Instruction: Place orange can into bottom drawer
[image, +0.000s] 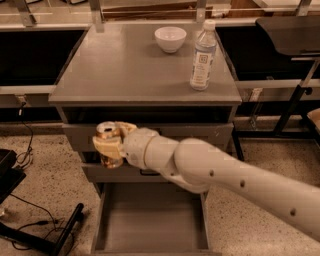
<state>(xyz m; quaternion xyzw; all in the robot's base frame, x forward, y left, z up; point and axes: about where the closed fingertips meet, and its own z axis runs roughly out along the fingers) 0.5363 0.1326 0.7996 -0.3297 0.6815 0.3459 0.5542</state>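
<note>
From the one camera view, the carry is in hand: the can is off the surface and on its way down, not yet at the drawer.

The pincer (109, 146) sits at left of centre in the frame, in front of the cabinet's upper drawer fronts. Its pale fingers (103, 145) are closed around the middle of the orange can (107, 132), which stands upright with its silver top showing above them. The white arm (235, 180) runs off toward the lower right corner.

The bottom drawer (150, 217) is pulled out at the bottom centre of the frame, and its plain grey floor is bare. The can hangs above the drawer's left edge, level with the shallower drawers and a little outside the tray's left wall as far as I can judge.

I reckon the next move calls for bringing the can rightward and down so it clears that left wall, setting it on the floor, and only then letting go.

Up on the grey surface (125, 70), a white bowl (170, 39) and a clear water bottle (203, 55) stand at the upper right, well apart from the pincer.
</note>
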